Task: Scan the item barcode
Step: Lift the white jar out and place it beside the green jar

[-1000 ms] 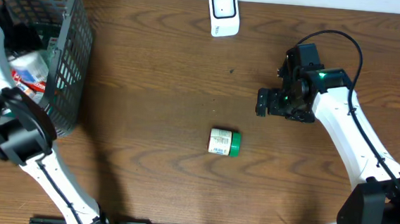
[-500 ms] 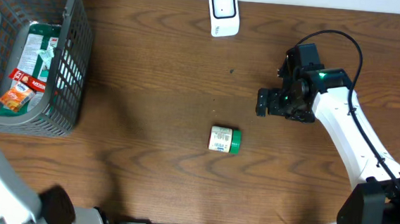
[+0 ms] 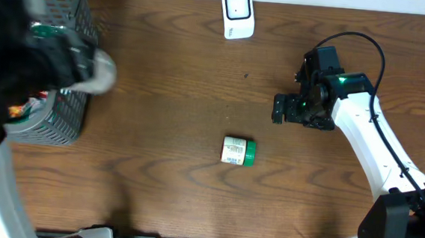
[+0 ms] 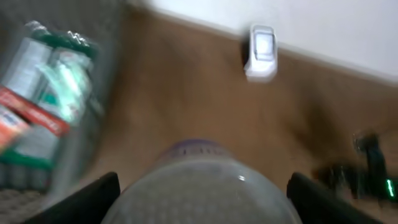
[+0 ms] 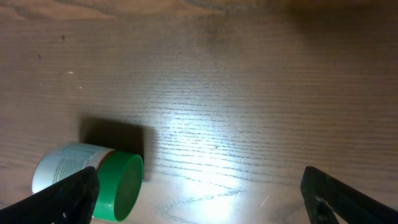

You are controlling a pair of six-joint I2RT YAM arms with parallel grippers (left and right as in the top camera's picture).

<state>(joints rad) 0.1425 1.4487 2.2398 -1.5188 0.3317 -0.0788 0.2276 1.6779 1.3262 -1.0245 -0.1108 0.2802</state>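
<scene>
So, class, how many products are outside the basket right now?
2: a green-capped bottle lying mid-table, and a pale jar in the left gripper by the basket. Others inside may be hidden.

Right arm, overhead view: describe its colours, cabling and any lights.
The right arm has smooth white link shells joined by black joint housings. A thin black cable loops in an arc over the wrist, where a small green light glows. Its claw is blocky and all black.

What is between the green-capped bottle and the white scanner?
Just bare wooden table, apart from a tiny dark speck, lies between the bottle and the scanner; the overhead view shows it.
</scene>
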